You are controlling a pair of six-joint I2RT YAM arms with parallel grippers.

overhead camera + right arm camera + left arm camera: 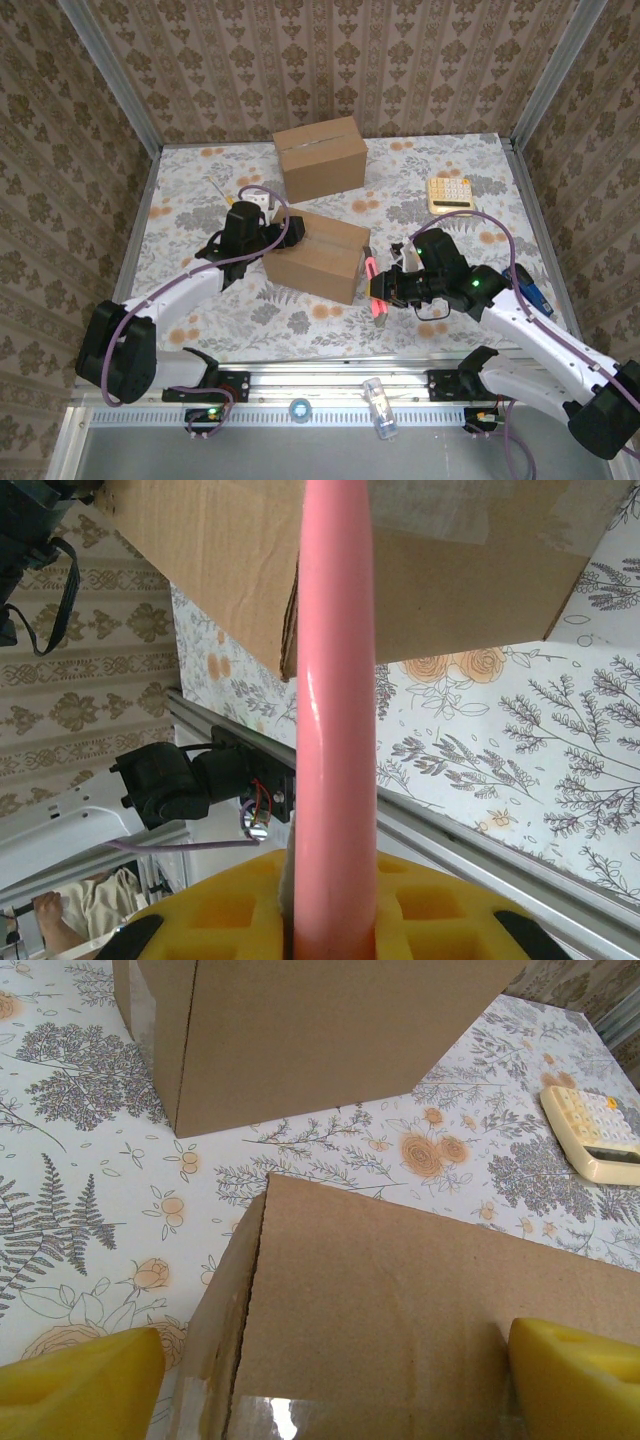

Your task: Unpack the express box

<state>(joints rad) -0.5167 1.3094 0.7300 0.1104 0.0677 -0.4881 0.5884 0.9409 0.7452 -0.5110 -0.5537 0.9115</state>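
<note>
The express box (320, 258) is brown cardboard and lies mid-table between my two grippers. My left gripper (285, 232) is part shut on its far-left end. In the left wrist view the yellow fingers (80, 1390) sit wide apart on either side of the box top (420, 1290), where a strip of clear tape (260, 1415) crosses near the jaws. My right gripper (383, 290) is shut on a long pink tool (373, 285) just off the box's right end. In the right wrist view the pink tool (335, 730) rises from the yellow jaws toward the taped box (220, 540).
A second, sealed cardboard box (320, 158) stands behind the first, also seen close ahead as a brown box (320, 1030). A cream calculator (450, 192) lies at the back right. A small bottle (380, 408) rests below the front rail. Patterned walls enclose the table.
</note>
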